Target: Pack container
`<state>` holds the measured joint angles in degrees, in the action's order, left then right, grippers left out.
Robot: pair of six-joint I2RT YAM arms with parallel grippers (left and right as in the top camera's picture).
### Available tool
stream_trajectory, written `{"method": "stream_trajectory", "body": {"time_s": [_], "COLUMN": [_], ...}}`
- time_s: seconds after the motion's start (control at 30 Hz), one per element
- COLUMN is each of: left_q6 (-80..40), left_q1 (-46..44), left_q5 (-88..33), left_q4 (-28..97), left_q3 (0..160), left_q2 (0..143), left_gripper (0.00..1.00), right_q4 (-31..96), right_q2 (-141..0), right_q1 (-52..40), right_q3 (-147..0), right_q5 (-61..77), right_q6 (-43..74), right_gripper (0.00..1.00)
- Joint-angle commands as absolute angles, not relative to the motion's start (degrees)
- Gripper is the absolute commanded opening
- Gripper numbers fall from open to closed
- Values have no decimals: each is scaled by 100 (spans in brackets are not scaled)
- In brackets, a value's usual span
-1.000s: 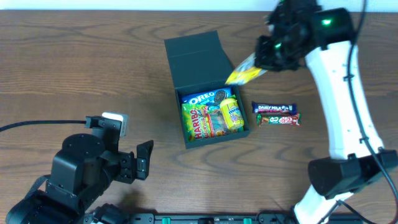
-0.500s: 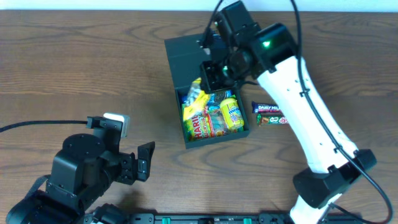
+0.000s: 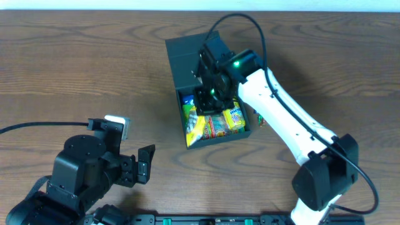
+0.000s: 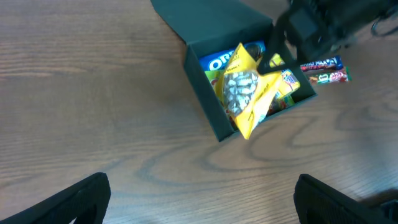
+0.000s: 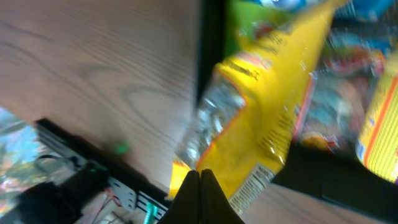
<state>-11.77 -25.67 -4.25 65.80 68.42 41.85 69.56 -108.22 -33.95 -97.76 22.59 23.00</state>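
A brown wood-grain table point(image 3: 75, 62) fills the overhead view, with a pale strip along its 12 o'clock edge. The container point(image 3: 187, 56) sits just off the table's centre toward 12 o'clock, turned a little askew. It is a shallow, matte, dark teal-black cardboard box, rectangular, with its hinged flap lid point(image 3: 190, 47) thrown open and lying back toward 11 o'clock. Inside it is crowded with bright snack packets, among them a blue Oreo packet point(image 4: 217, 62) against the lid-side wall and a yellow-labelled tub point(image 3: 234, 115) toward 3 o'clock. The right claw point(image 5: 199, 176) hangs over the box, its fingers pressed together and pinched on the edge of a yellow packet point(image 4: 245, 93) with a clear window. That packet stands tilted, its lower corner sticking out over the box's 6 o'clock wall. Two candy bars point(image 4: 320, 70) lie on the wood just beside the box at 3 o'clock, one against the other. The left claw point(image 4: 202, 196) is down at 7 o'clock, well apart from the box, its fingers spread wide and holding nothing.
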Motion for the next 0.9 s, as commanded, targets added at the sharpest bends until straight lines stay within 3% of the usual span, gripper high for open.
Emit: {"method": "stream_trajectory", "body": {"time_s": [0.0,0.1,0.17,0.23,0.3,0.33,0.4,0.43,0.47,0.87], "left_q6": [-1175,-1175,-1177,-1177,-1177,-1177,-1177,-1177,-1177,-1179], "left_q1": [-2554,-2554,-2554,-2554,-2554,-2554,-2554,-2554,-2554,-2554], "left_q5": [-449,-449,-449,-449,-449,-449,-449,-449,-449,-451], "left_q4": [6598,6598,6598,6598,6593,6593,6593,6593,6593,6595], "left_q3": [6969,6969,6969,6969,6969,6969,6969,6969,6969,6969], "left_q2": [4171,4171,4171,4171,4171,4171,4171,4171,4171,4171], "left_gripper": [95,95,95,95,95,95,95,95,95,95], "right_q4": [7059,7422,7782,8084,8313,8401,8517,8558,8562,7693], "right_q2": [-10803,-10798,-10798,-10790,-10790,-10787,-10787,-10787,-10787,-10794], "right_q1": [-3400,-3393,-3371,-3363,-3378,-3398,-3457,-3505,-3546,-4237], "right_q3": [-9574,-9609,-9749,-9933,-10154,-10263,-10447,-10523,-10554,-9627], "right_q5": [1782,1138,650,384,220,174,169,172,193,655], "right_q6": [2458,2685,2888,2917,2923,2932,2910,2908,2897,2488], "right_gripper": [25,76,90,91,84,73,25,9,2,2]}}
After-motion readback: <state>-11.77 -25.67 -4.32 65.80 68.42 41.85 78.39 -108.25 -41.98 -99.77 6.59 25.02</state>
